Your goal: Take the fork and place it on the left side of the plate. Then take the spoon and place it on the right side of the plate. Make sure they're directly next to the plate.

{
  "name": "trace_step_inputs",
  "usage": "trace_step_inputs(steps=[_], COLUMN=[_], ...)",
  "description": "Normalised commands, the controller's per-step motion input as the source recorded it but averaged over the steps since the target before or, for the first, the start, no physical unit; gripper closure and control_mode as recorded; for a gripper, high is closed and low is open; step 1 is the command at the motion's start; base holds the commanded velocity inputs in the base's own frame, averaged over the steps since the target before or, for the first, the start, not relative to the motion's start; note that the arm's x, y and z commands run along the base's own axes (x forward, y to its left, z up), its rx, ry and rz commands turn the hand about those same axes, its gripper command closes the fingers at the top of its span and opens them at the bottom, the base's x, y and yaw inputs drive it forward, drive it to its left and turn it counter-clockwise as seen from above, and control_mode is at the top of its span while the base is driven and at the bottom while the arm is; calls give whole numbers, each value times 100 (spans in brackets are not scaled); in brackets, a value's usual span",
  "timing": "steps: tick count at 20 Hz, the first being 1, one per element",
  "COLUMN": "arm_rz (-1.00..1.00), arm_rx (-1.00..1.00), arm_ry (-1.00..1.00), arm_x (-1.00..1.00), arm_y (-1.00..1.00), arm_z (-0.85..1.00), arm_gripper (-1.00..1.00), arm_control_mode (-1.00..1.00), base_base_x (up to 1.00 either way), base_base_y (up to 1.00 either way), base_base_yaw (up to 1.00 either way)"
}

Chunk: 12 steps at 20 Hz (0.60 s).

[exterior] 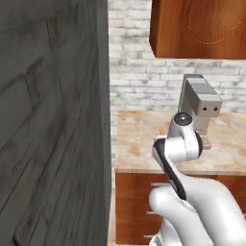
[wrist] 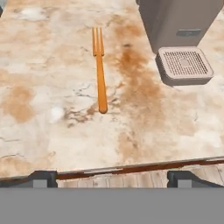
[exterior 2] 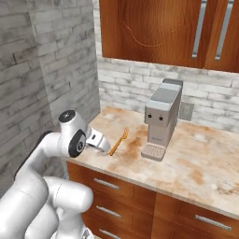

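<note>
Kitchen corner: grey brick walls, wood wall cabinets [exterior 2: 158,28] overhead, marbled beige-brown counter [exterior 2: 205,163] over wood drawer fronts [exterior 2: 182,214]. Grey coffee machine [exterior 2: 162,116] stands mid-counter toward the back wall, with its drip grille [wrist: 184,64] facing the front edge. The fork [wrist: 99,70] lies flat on the counter just left of the machine, apart from it, nearer the counter's left end; tines point to the back wall, handle end toward the front edge. Nothing touching it. Gripper [exterior 2: 99,141] hangs at the counter's front edge near the left corner, just short of the fork's handle end. Jaws spread fully wide and holding nothing; in the hand view both fingertips [wrist: 43,178] sit over the front edge with the fork centred well ahead between them.
</note>
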Motion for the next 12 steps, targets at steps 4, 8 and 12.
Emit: trace_step_inputs(steps=[4, 8, 12], arm_rz=[0, 0, 0], arm_rx=[8, 6, 1], arm_ry=[3, 9, 15], arm_x=[90, 88, 84], arm_y=[-26, -18, -4], arm_z=[-17, -15, -24], arm_gripper=[-100, -100, -100], arm_control_mode=[-100, -100, -100], base_base_x=[0, 0, 0], base_base_y=[0, 0, 0], base_base_yaw=[0, 0, 0])
